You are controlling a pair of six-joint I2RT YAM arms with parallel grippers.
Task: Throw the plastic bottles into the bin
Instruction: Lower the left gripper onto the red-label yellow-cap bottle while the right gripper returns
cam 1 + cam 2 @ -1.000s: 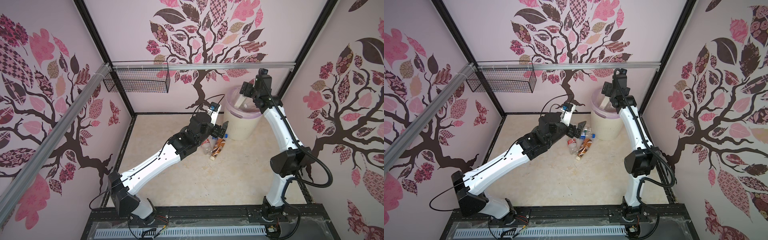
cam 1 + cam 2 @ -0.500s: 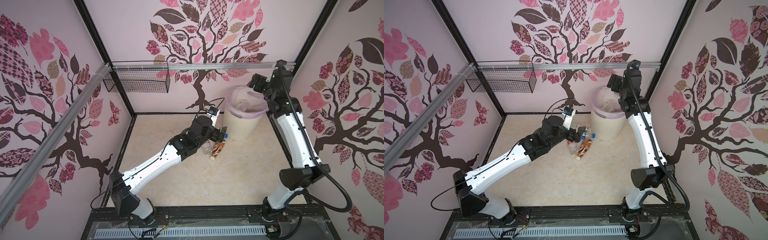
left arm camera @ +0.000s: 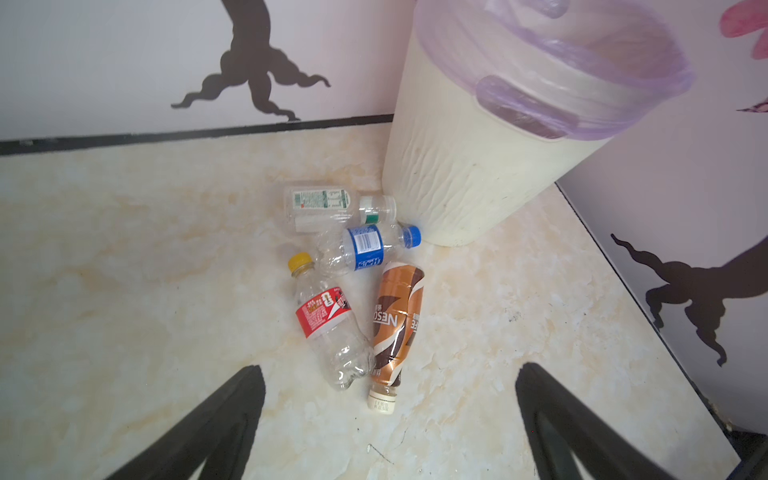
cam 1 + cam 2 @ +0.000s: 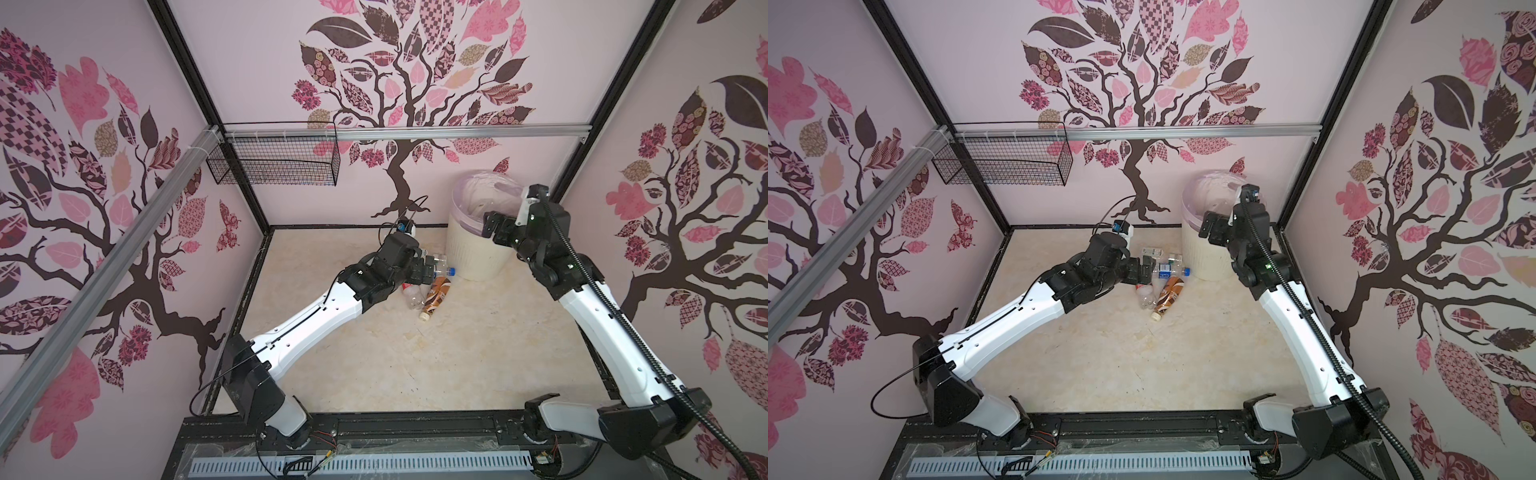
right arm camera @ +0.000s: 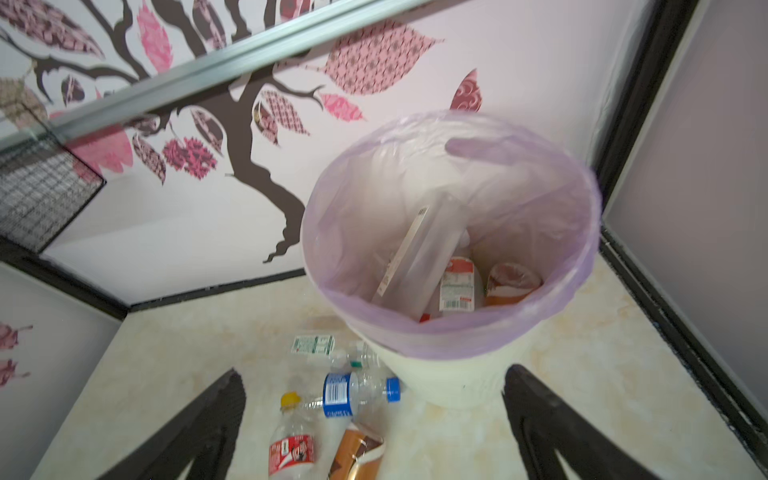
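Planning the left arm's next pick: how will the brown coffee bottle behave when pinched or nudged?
Lying on its side and round, the brown coffee bottle will probably roll if nudged, though the red-label bottle beside it may block one way. Its glossy sleeve looks slippery; pinch across the waist. The sleeve hides contents, so weight is uncertain.

Robot lab cell dressed like a room. Black posts [image 4: 187, 62] frame walls [image 4: 257, 75] papered with pink trees [image 4: 398, 174]; a left arm [image 4: 307, 320] and right arm [image 4: 600, 332] stand on a rail [image 4: 415, 428] by the marble-look floor [image 4: 415, 357]
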